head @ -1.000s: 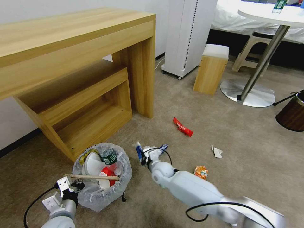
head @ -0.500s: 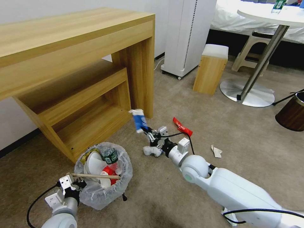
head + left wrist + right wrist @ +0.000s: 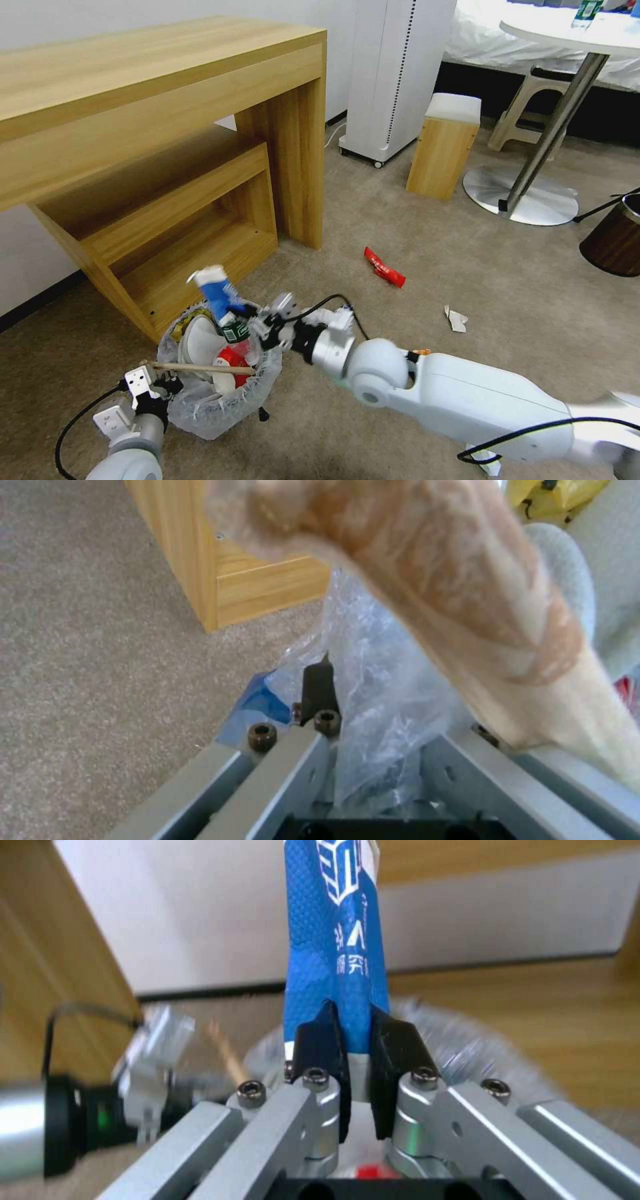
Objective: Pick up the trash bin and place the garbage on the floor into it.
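Note:
The trash bin (image 3: 200, 410), lined with a crinkled clear bag, stands on the floor (image 3: 520, 287) by the desk's low shelf. It holds a green-labelled bottle (image 3: 233, 331), a wooden stick (image 3: 193, 367) and other litter. My left gripper (image 3: 159, 389) is shut on its near rim, the bag (image 3: 373, 680) caught between its fingers. My right gripper (image 3: 252, 316) is shut on a flattened blue-white paper cup (image 3: 213, 288) (image 3: 337, 940), held tilted above the bin's opening. A red wrapper (image 3: 385, 267) and paper scraps (image 3: 457, 320) lie on the floor. An orange wrapper (image 3: 420, 351) peeks out behind my right arm.
A wooden desk (image 3: 293, 133) with a low shelf stands just behind the bin. Farther back are a white appliance (image 3: 397, 73), a small wooden stool (image 3: 445, 143) and a round table's metal base (image 3: 520, 197). A brown cylindrical bin (image 3: 617, 243) sits at the right edge.
My right gripper lifted the blue-white cup off the floor and carried it left until it hung over the bin. The left gripper stayed on the rim.

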Controlling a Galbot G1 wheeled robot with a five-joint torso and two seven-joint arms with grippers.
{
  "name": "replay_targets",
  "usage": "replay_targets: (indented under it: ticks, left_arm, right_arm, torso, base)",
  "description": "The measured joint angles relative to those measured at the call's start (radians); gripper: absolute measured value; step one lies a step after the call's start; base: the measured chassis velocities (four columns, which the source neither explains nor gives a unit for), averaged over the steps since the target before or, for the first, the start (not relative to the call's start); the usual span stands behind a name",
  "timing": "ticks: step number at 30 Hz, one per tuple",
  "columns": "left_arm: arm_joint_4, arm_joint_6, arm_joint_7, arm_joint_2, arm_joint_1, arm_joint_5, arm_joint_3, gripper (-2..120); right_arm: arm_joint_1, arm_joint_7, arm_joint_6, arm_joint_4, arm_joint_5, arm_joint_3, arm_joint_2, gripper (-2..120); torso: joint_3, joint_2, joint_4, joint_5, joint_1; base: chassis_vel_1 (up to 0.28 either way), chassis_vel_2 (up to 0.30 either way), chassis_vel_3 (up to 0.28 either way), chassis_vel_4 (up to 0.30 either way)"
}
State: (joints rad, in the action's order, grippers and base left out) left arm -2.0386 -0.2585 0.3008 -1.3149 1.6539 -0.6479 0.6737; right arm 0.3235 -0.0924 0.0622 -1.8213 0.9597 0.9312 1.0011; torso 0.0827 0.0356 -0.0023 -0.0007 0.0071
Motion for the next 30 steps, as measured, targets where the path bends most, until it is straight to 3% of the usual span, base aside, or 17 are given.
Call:
replay_targets:
  ticks: [7,15,30]
  left_arm:
    - [-0.006,0.000,0.000,0.003,0.004,-0.007,0.006,1]
    - [-0.007,0.001,0.000,0.011,0.011,-0.011,0.012,1]
    - [0.002,0.002,0.000,0.018,0.001,-0.017,0.004,1]
  right_arm:
    - [-0.045,-0.073,-0.046,0.070,0.037,0.115,0.089,6]
    - [-0.036,-0.143,-0.109,0.133,0.070,0.123,0.156,6]
    - [0.018,-0.252,-0.183,0.182,0.079,0.132,0.198,6]
  torso:
    - [0.000,0.000,-0.0002,0.0000,0.000]
    - [0.000,0.000,-0.0001,0.0000,0.000]
    - [0.000,0.000,-0.0002,0.0001,0.000]
  base:
    - [0.000,0.000,0.000,0.000]
    - [0.000,0.000,0.000,0.000]
    - [0.000,0.000,0.000,0.000]
